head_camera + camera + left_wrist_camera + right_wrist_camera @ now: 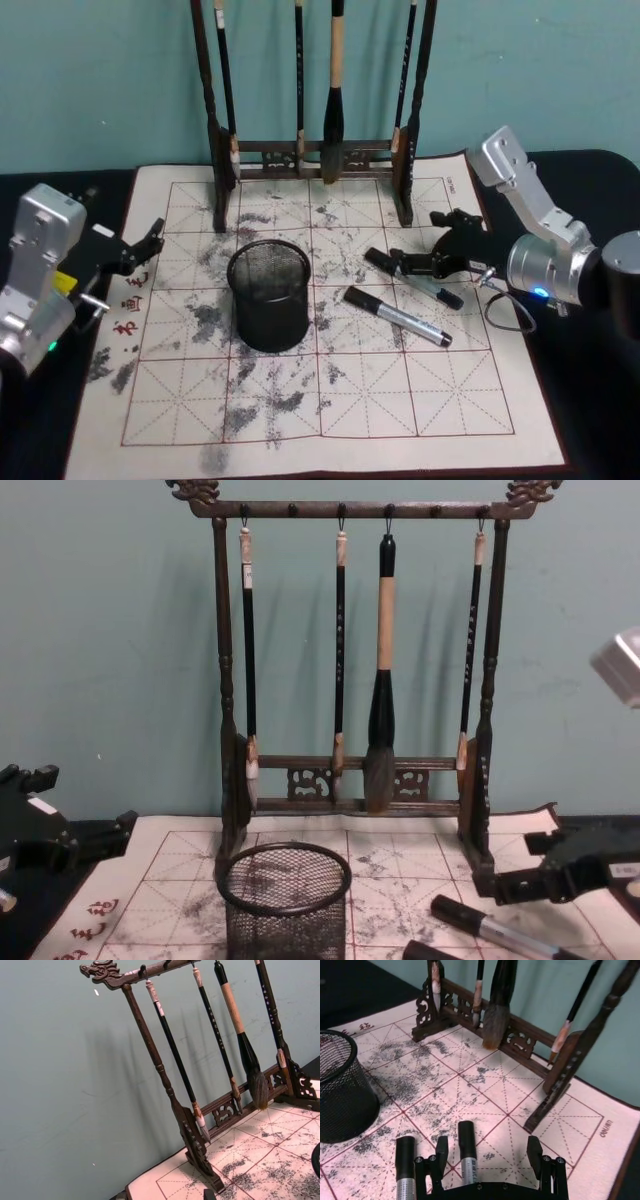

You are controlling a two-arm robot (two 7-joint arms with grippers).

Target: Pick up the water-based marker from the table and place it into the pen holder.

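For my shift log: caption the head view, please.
Open right tool over the far marker, second marker nearer, pen holder empty beside them; left tool parked at left.

Black mesh pen holder (268, 295) upright — black-capped marker (398, 317) flat on its right, 2nd marker (378, 260) just beyond.

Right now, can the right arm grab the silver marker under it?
Probably yes: the open right end effector hangs over the silver black-capped marker, fingers on either side, nothing between. The second silver marker lies outside the fingers. The left end effector sits parked far left.
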